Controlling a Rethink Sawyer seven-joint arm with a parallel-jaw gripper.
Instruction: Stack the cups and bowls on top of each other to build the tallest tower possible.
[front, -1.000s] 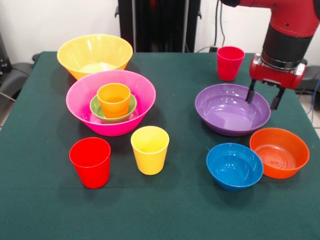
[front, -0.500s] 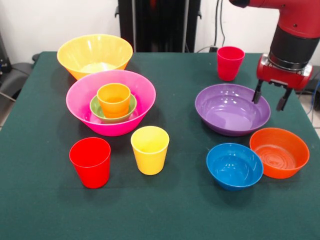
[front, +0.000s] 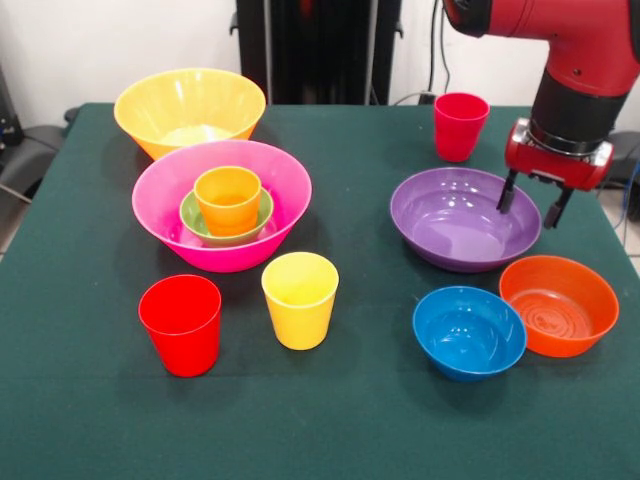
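In the front view, your gripper (front: 530, 207) hangs at about three o'clock on the tabletop (front: 80, 420), its fingers (front: 506, 194) spread apart and holding nothing, one on each side of the wide purple bowl's (front: 455, 225) right rim; whether either touches the rim is hard to tell from this angle. The tower (front: 222, 205) sits at about ten o'clock: the big hot-pink bowl (front: 170, 215) holds the small green bowl (front: 195, 222), with the orange cup (front: 228, 198) upright inside. The big orange-yellow bowl (front: 188, 108) stands just behind it at eleven. The red cup (front: 181, 324) and yellow cup (front: 299, 299) wait at seven, the blue bowl (front: 469, 331) and orange bowl (front: 558, 304) at four, the crimson-pink cup (front: 460, 125) at one. Expect the purple bowl to be light, stiff and slick: pinch its thin rim squarely, or it will likely tilt or slide out.
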